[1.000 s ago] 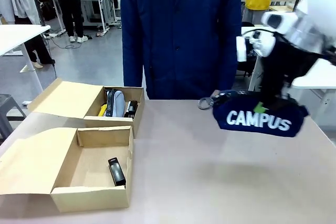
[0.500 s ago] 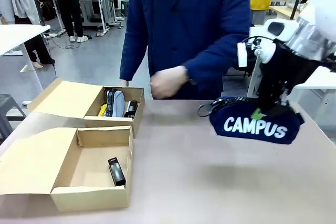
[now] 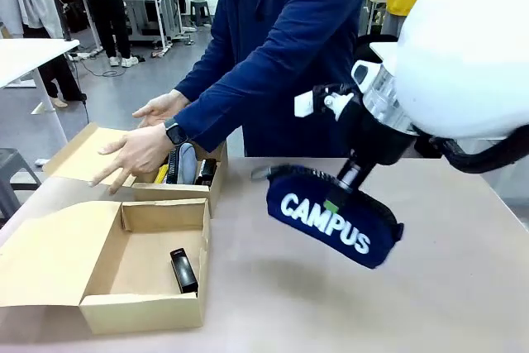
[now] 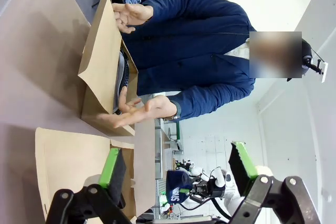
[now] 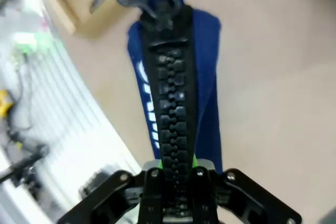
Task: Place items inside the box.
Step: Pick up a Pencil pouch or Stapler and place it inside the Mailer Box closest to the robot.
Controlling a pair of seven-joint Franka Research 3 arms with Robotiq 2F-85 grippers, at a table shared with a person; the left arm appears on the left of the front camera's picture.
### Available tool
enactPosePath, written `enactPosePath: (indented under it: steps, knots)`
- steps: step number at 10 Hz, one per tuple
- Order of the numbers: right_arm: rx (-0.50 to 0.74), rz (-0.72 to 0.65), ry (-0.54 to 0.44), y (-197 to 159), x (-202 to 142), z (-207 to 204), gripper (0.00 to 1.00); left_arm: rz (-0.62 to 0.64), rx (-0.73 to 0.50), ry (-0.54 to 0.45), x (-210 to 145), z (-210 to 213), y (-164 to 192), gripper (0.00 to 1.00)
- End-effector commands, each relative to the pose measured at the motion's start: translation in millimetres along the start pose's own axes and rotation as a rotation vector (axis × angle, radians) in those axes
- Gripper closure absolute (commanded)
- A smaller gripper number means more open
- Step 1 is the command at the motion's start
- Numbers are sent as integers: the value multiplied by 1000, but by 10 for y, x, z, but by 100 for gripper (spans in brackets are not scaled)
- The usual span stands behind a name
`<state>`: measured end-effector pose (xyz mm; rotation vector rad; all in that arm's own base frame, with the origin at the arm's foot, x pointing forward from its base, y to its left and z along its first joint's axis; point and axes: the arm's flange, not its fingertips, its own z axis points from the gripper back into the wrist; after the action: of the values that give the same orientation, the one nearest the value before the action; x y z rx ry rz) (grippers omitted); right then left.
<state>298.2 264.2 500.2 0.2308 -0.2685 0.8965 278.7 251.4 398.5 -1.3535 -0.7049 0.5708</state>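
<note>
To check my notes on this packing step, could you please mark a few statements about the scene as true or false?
1. The right gripper is shut on the navy zip pencil case lettered "CAMPUS". True.
2. That pencil case lies flat on the beige table. False: it hangs tilted above it.
3. The nearer open cardboard box holds a black stapler. True.
4. The left gripper clamps a box flap. False: it is open, holding nothing.

The person's hands [image 3: 136, 150] block the far box [image 3: 173, 193]; the near box [image 3: 140, 313] lies open, a black stapler [image 3: 183, 271] inside
</note>
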Motion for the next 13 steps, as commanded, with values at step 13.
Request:
enactPosePath:
  steps: [13]
  knots:
    - [-42, -874, -153, -1116, -1058, 859, 92, -8, -12, -2, -35, -6, -7, 0]
